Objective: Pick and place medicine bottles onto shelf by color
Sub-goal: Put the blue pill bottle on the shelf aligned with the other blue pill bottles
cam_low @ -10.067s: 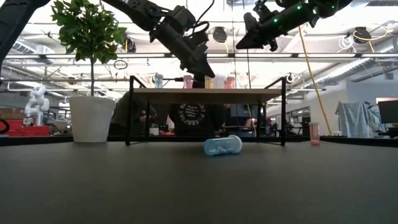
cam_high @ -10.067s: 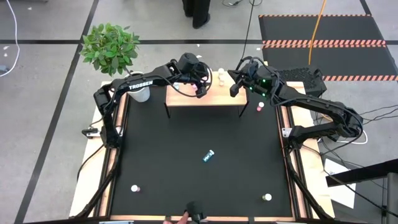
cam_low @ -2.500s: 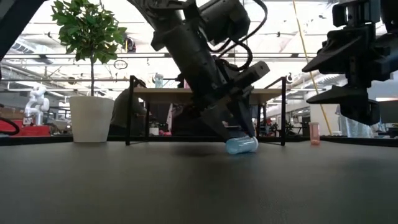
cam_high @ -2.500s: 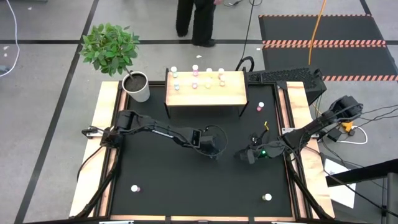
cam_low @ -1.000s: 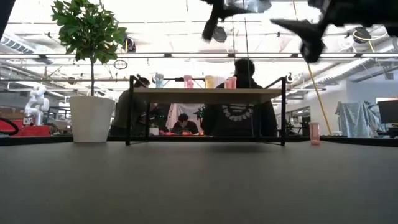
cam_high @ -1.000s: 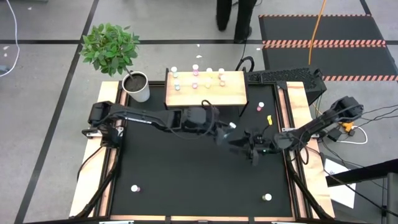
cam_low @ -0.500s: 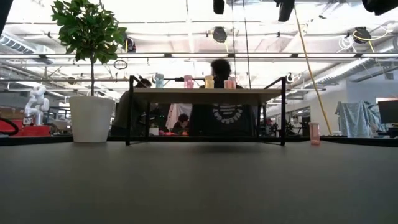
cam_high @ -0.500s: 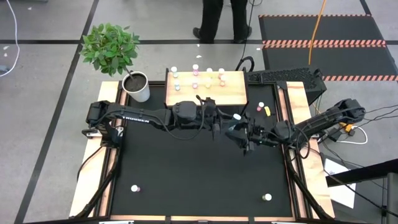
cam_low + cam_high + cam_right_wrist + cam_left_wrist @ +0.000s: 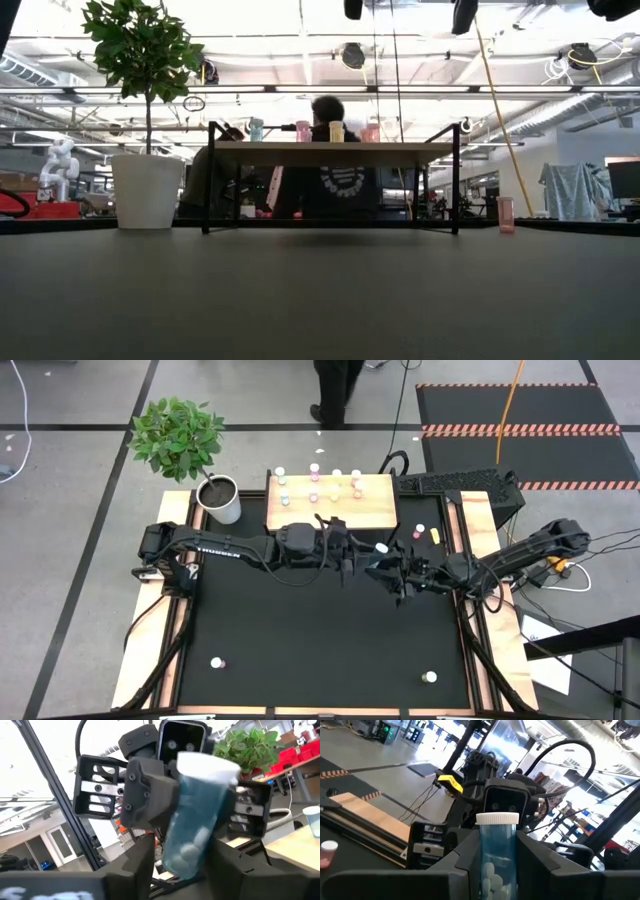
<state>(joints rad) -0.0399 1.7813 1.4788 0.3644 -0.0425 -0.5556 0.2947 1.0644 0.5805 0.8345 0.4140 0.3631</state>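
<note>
A teal-blue medicine bottle with a white cap is held high above the table's middle right, between my two grippers. My left gripper comes at it from the table's left, and my right gripper from the right; both are shut on it. The left wrist view shows the bottle upright, while in the right wrist view the bottle tilts. The wooden shelf stands at the far edge with several bottles on top. In the low view only dark arm parts show at the top. My left gripper pinches the bottle's teal body between its two fingers, below the white cap. It comes level from the table's left. The bottle is lifted clear and stands cap up. My right gripper has the bottle's lower body between its two fingers, coming level from the table's right, opposite my left gripper. The bottle leans in this hold, with its cap past the fingertips.
A pink bottle stands near the right edge. A white-capped bottle stands near left, a pale green one near right. A white plant pot stands left of the shelf. A person is beyond the table.
Both grippers have risen out of the low view's top. My left gripper carried the teal bottle slightly toward the far edge. My right gripper moved toward the far edge and up to the bottle, and now faces my left gripper. The person behind has walked.
</note>
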